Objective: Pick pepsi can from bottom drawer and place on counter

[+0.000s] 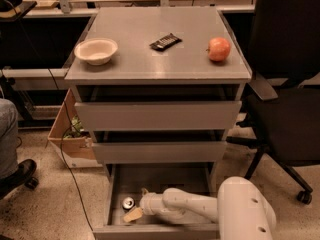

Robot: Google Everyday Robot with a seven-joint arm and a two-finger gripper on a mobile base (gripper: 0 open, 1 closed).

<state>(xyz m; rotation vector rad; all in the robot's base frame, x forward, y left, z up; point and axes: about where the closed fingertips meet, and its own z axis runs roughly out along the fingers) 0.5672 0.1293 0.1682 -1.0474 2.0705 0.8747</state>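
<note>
Pepsi can [128, 202], a small silver-topped cylinder, is standing upright in the shallow grey metal bottom drawer [165, 176]; the gripper [138, 203] is hanging just beside it, its tan-tipped fingers [133, 215] sitting spread apart.

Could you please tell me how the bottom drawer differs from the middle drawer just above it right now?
The bottom drawer is pulled out, while the middle drawer is pushed in. The bottom drawer's inside is exposed, showing the pepsi can standing upright at its left with the gripper right beside it; the middle drawer's inside is hidden. Both have plain grey flat fronts.
</note>
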